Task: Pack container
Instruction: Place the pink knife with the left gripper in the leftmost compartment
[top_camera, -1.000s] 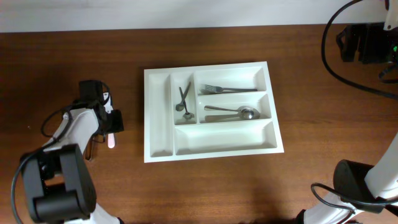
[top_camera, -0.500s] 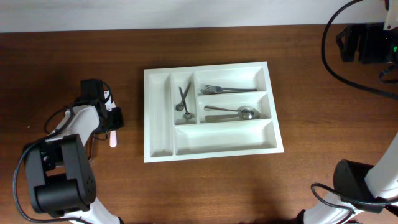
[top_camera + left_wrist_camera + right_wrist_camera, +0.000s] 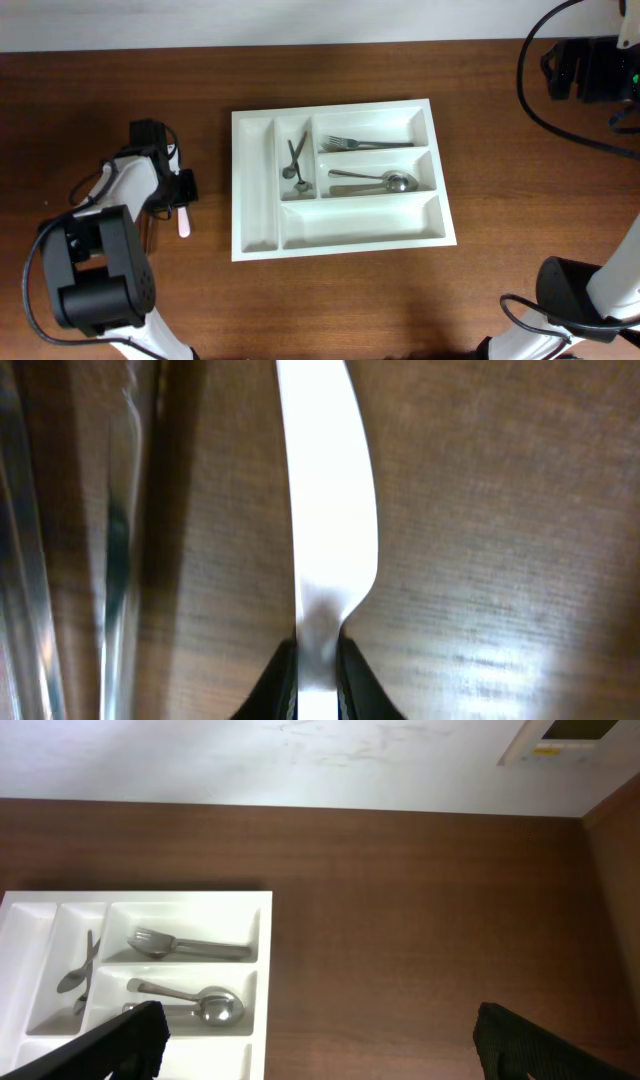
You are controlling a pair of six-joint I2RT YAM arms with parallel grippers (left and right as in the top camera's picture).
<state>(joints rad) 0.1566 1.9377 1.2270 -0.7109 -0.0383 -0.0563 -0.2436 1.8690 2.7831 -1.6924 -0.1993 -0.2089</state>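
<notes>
The container (image 3: 360, 226) is a white five-compartment tray at the table's middle. It holds forks (image 3: 365, 144), spoons (image 3: 372, 181) and small utensils (image 3: 294, 160). My left gripper (image 3: 183, 203) is left of the tray, low over the table, shut on a white knife (image 3: 184, 223). In the left wrist view the blade (image 3: 325, 490) runs away from the fingers (image 3: 318, 652) over the wood. My right gripper (image 3: 590, 66) is at the far right back, open and empty. In its wrist view (image 3: 320, 1040) the tray's corner (image 3: 266, 920) shows at lower left.
Shiny metal cutlery (image 3: 115, 540) lies on the table just left of the knife in the left wrist view. The tray's left upright compartment (image 3: 255, 190) holds nothing. A cable (image 3: 560, 115) loops by the right arm.
My left wrist has shifted slightly and the white knife's free end has swung a little to the right. The right arm and the tray have not moved.
</notes>
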